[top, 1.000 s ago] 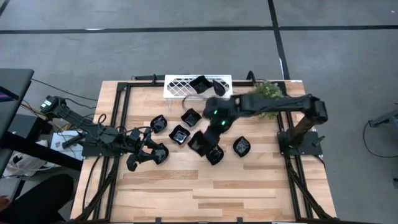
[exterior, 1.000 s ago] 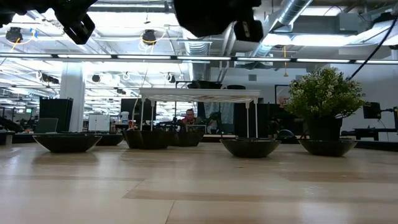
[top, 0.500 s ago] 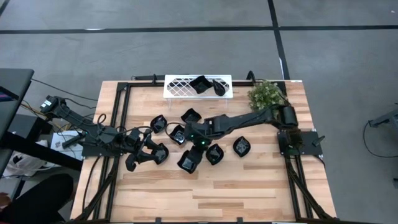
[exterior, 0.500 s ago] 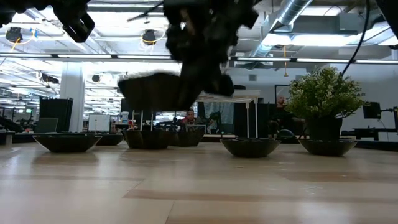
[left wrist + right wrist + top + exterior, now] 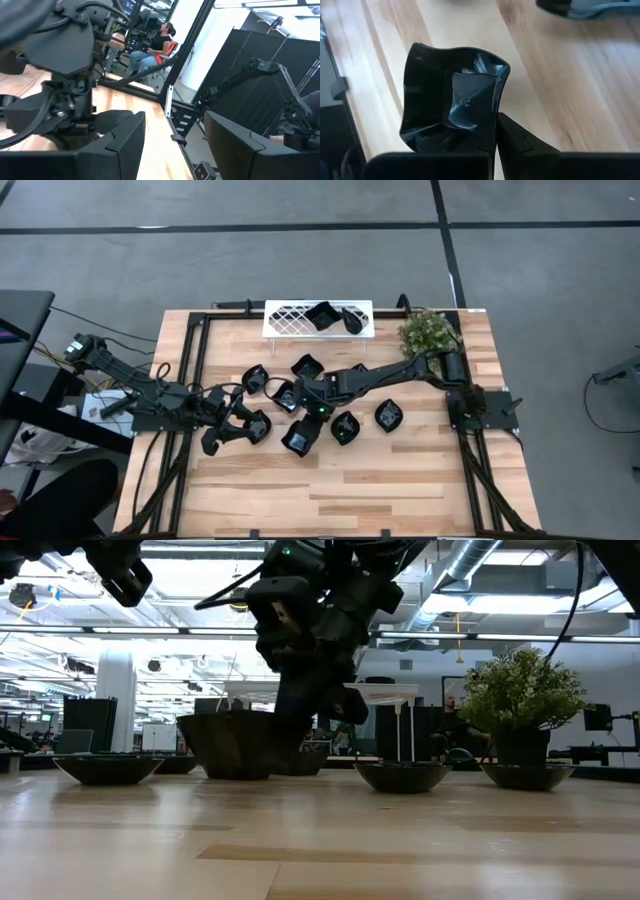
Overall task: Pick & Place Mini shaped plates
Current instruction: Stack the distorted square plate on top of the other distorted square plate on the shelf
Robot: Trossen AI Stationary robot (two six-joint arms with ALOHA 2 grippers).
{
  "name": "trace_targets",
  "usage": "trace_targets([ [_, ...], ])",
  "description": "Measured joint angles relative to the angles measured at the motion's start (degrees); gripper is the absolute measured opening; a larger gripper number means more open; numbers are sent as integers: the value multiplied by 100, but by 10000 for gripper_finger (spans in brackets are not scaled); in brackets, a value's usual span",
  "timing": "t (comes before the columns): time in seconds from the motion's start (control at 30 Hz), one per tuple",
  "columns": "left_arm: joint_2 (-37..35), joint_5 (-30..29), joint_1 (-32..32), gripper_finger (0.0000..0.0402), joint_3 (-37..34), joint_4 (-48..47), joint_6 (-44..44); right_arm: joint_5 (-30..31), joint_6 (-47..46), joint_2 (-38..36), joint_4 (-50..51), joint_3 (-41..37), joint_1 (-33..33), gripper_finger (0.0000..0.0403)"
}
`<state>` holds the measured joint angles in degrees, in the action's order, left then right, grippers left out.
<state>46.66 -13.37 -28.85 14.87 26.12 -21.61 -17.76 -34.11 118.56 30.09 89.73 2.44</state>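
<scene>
From above, the right hand was clamped on a wavy square plate at mid-desk, far from the white tray. Low view: the plate seemed just off the wood. Right wrist: fingers pinched its rim. The left hand (fingers apart) waited.

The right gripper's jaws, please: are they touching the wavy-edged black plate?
Touching. In the right wrist view the right gripper has its jaws shut on the rim of the wavy-edged black plate.
</scene>
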Motion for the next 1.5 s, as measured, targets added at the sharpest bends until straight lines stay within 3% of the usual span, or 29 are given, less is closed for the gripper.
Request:
trace_targets([
  [1.1, -11, 14, -1, 205, 0, -15, 38, 127, 220, -2, 115, 7, -26, 10],
  [1.5, -11, 14, -1, 205, 0, -10, 38, 123, 443, -2, 115, 7, -22, 59],
])
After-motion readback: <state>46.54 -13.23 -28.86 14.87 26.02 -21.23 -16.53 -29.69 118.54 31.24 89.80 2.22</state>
